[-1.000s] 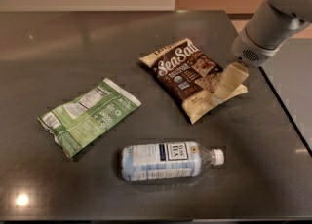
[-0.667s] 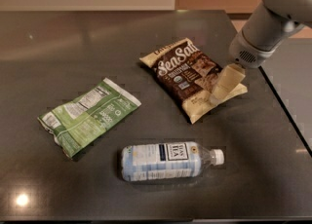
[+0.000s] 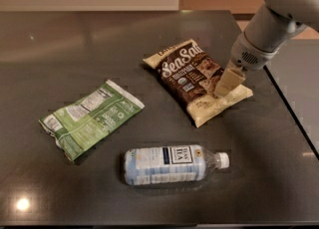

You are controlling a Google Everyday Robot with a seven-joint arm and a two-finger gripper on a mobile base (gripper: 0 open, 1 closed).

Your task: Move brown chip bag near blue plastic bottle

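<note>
The brown chip bag (image 3: 192, 76) lies flat on the dark table (image 3: 75, 39), right of centre, with white "Sea Salt" script facing up. The blue plastic bottle (image 3: 169, 165) lies on its side near the front edge, its white cap pointing right. It is a short way in front of the bag and apart from it. My gripper (image 3: 227, 84) comes down from the upper right and sits at the bag's cream right-hand end, touching or just above it.
A green-and-white bag (image 3: 89, 118) lies flat at the left of the table. The table's right edge (image 3: 294, 118) runs close behind my arm, with a lower grey surface beyond it. A wall stands at the back.
My gripper has edged slightly left over the bag's right end. The bags and the bottle have not moved.
</note>
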